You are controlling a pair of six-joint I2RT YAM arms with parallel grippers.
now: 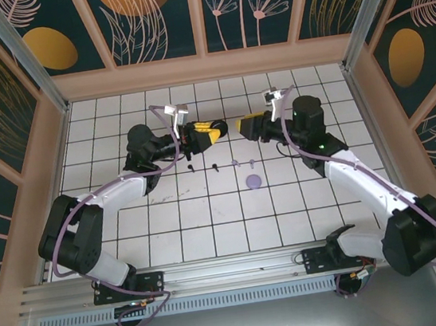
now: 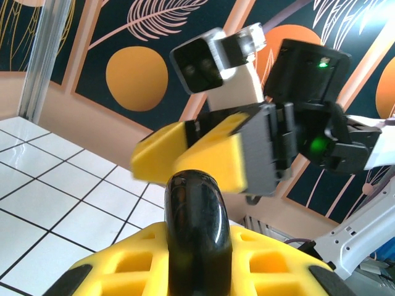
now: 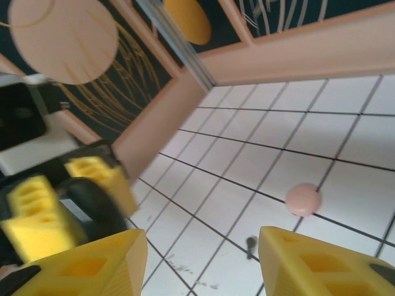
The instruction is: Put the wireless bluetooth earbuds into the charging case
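White gridded table (image 1: 210, 228), boxed in by dark walls painted with leaves and orange discs.

Nearest your arm bases, a lavender case (image 1: 253, 181) lay flat on a tile, closed and alone. Just beyond it ran a loose row of earbuds on the tiles, none of them in a case: a dark earbud (image 1: 192, 167), a second dark earbud (image 1: 215, 166), then two pale lavender earbuds (image 1: 235, 162) to the right, each apart from the next.

Farther out, above the table, your left gripper (image 1: 214, 132) was clamped on a black charging case (image 2: 197, 234), held edge-on between the yellow pads. Your right gripper (image 3: 203, 265) faced it tip to tip, fingers spread, nothing between them.

In the right wrist view, a pink case (image 3: 302, 199) sat on a grid line, near one of the dark earbuds.
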